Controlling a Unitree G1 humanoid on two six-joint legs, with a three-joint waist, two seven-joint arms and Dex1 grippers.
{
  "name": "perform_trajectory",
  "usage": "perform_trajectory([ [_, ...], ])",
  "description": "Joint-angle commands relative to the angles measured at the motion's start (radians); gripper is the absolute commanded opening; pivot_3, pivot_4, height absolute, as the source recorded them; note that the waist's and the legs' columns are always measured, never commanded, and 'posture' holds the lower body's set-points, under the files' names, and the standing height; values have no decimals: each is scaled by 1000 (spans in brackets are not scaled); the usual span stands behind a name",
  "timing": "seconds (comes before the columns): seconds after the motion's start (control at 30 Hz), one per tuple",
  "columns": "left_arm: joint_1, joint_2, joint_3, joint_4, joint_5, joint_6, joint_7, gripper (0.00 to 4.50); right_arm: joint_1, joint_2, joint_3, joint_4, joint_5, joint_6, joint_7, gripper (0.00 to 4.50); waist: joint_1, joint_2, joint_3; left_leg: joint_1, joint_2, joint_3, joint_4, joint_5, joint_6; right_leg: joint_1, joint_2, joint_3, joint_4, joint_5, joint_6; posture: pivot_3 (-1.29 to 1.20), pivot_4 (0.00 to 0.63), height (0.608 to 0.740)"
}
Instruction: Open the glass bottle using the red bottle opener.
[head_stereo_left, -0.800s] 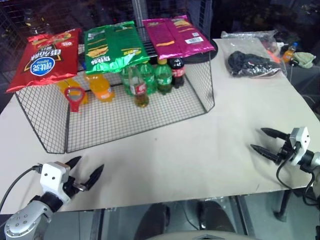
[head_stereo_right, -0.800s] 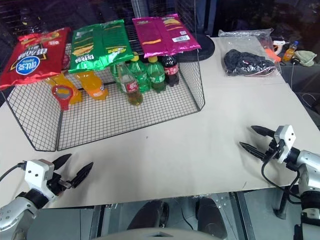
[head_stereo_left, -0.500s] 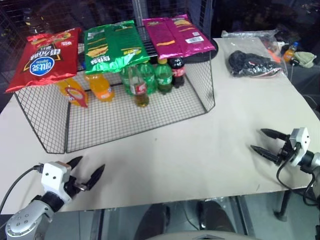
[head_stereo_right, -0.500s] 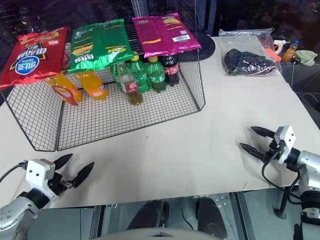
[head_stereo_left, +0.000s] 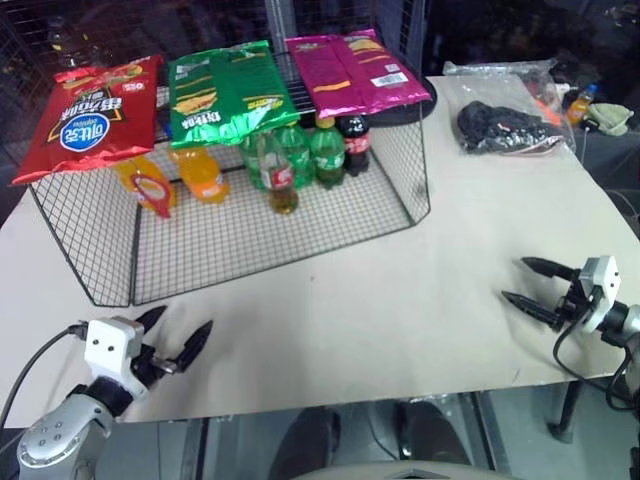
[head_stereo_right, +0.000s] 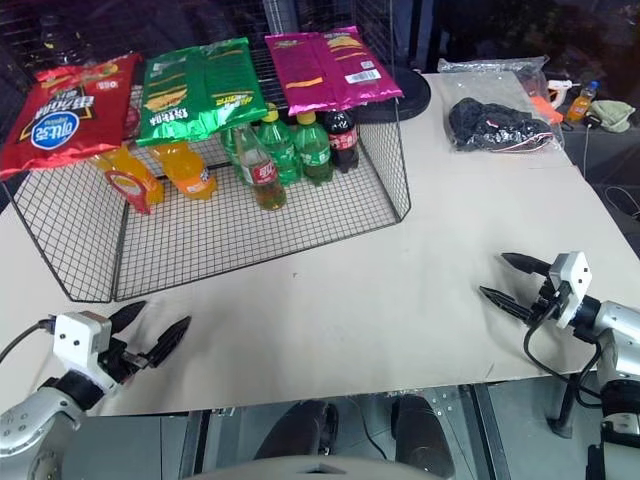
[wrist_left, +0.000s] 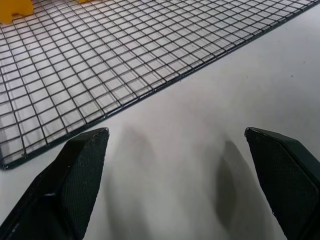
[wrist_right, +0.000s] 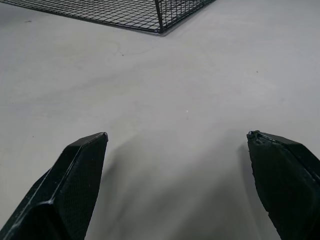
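Observation:
The glass bottle (head_stereo_left: 282, 178), clear with amber liquid and a red label, stands inside the wire rack (head_stereo_left: 330, 215), in front of the green bottles. The red bottle opener (head_stereo_left: 153, 190) is at the rack's left side beside the orange bottles, tilted, with its ring still visible. My left gripper (head_stereo_left: 183, 322) hovers open over the table's near left edge, just in front of the rack's front rim (wrist_left: 150, 90), with nothing between its fingers. My right gripper (head_stereo_left: 515, 280) stands open and empty at the near right, pointing left across bare table, far from the rack.
Red, green and magenta snack bags (head_stereo_left: 225, 90) lie on the rack's top. Green bottles (head_stereo_left: 310, 150), a dark cola bottle (head_stereo_left: 355, 140) and orange bottles (head_stereo_left: 200, 172) stand inside. A clear plastic bag of dark items (head_stereo_left: 505, 125) lies at the back right. The table edge runs close below both grippers.
The red bottle opener has swung and tilted, its ring still visible. Both grippers stay open and have hardly moved.

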Motion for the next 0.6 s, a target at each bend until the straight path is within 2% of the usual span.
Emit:
perform_trajectory([
  [0.03,-8,12,30,-21,0,-7,9,4500,-9,-8,-27,-18,14,-20,17,4488,0,0,0,0,0,0,0,0,0,0,0,0,0,0,0,0,150,740],
  [0.2,-93,3,57,-7,47,-25,113,4500,-11,32,6,-134,39,31,18,4488,0,0,0,0,0,0,0,0,0,0,0,0,0,0,0,0,150,740],
  [0.43,-295,10,101,3,119,-64,292,4500,12,143,75,-475,129,214,-68,4488,2,0,0,-1,-1,-1,1,0,0,-1,0,-1,2,0,0,0,150,740],
  [0.6,-395,38,116,66,154,-63,348,4500,17,181,116,-688,192,357,-144,4488,2,0,-1,-4,-1,-1,2,0,-1,-4,0,-4,3,0,0,0,150,740],
])
